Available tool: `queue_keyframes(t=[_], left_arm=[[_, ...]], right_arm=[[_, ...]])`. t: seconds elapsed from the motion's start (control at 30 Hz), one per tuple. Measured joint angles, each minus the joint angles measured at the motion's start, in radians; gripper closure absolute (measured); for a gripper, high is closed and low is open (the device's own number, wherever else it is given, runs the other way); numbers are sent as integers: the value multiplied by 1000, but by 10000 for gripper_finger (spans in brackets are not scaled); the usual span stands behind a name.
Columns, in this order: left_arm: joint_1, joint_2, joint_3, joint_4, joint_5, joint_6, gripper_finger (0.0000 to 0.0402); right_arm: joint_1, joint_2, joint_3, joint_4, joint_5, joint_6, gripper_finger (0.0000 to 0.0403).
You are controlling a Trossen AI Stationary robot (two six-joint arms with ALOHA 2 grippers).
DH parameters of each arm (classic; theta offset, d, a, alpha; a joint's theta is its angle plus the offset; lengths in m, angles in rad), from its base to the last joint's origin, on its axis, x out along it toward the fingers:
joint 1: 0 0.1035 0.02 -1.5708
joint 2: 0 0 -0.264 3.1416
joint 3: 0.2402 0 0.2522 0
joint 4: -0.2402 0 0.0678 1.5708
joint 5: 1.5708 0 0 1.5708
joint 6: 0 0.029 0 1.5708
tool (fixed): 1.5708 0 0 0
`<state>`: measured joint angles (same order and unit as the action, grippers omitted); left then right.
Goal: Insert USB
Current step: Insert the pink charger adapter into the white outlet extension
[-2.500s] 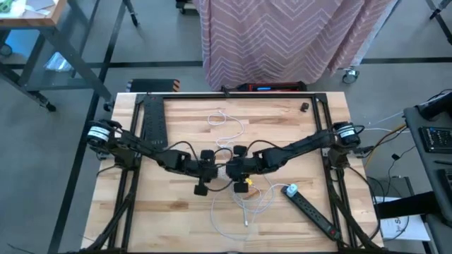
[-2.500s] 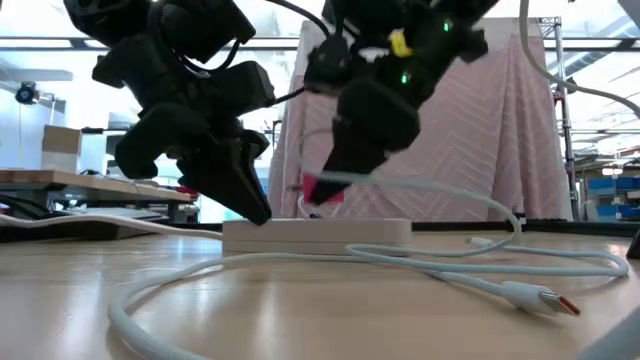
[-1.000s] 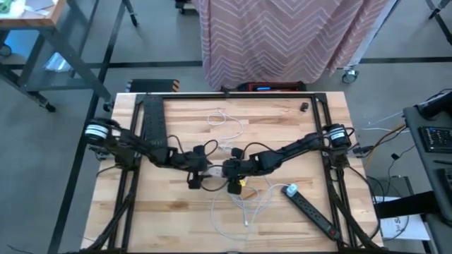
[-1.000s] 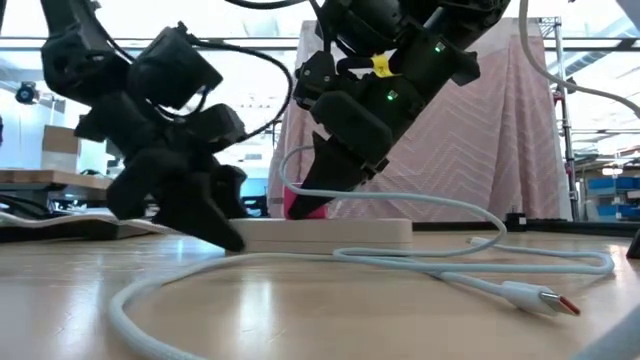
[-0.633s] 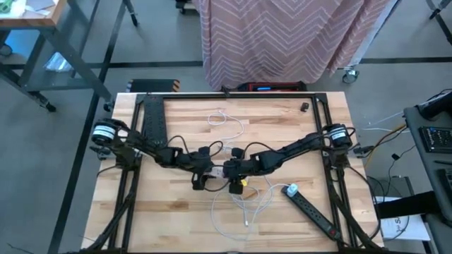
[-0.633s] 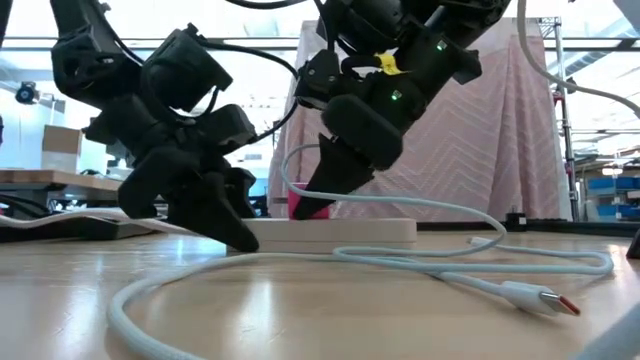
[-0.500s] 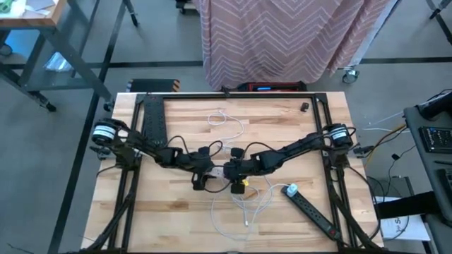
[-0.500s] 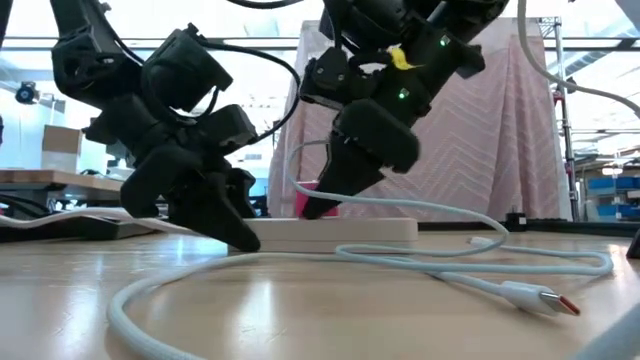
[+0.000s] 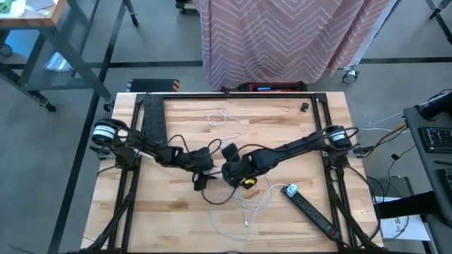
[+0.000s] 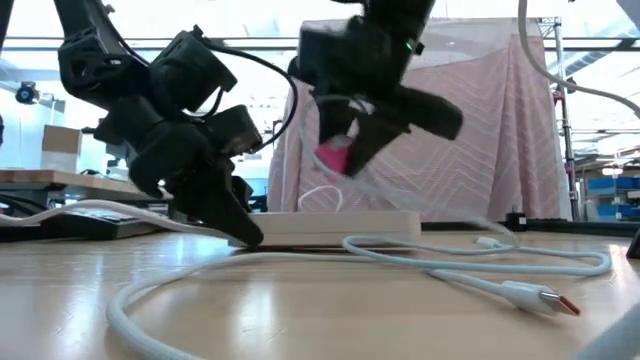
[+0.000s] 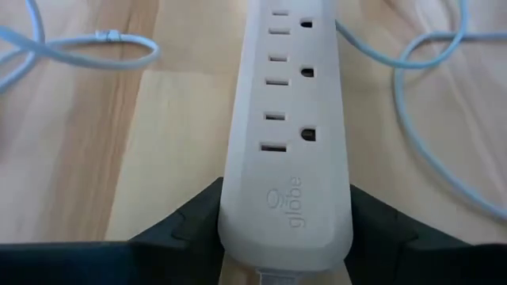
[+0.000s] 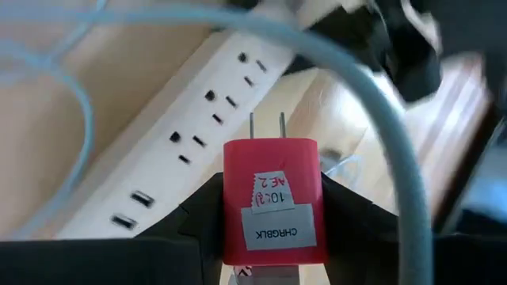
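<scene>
We line up the red charger's prongs over the white strip, mid-table.

We start with the pale wooden slatted table point(image 9: 169, 212), whose middle carries the long white plastic power strip point(image 11: 283, 150), lying flat with white cable loops point(image 10: 300, 285) around it and a black power strip point(image 9: 311, 208) near the right front corner. Our left gripper point(image 11: 281, 226) clamps the white strip's end between both fingers, pinning it down. Our right gripper point(image 12: 273, 214) is closed on the small red plug-in USB charger block point(image 12: 272, 198), held above the strip, apart from it, prongs pointing toward the outlets. To do this well, we judge we should square the two prongs with one outlet's slots, keep the left hold firm, and descend straight.
</scene>
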<state>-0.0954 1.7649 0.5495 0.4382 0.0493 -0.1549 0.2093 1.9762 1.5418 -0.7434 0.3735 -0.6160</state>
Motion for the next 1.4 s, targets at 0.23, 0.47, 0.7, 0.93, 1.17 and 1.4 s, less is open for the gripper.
queue_keyframes(t=[0.23,0.47,0.7,0.93,1.17,1.4], left_arm=[[27,0,0,-2,76,-139,223],[28,0,2,0,93,-192,223],[26,0,9,1,81,-261,223],[24,1,51,-23,74,-277,223],[20,1,72,-36,30,-259,223],[21,1,90,-43,24,-267,223]], right_arm=[[55,63,28,-73,166,-386,265],[70,81,29,-80,228,-652,265],[67,111,29,-89,246,-725,265],[67,131,28,-94,263,-774,265],[67,132,27,-99,220,-776,265],[68,134,28,-106,189,-777,265]])
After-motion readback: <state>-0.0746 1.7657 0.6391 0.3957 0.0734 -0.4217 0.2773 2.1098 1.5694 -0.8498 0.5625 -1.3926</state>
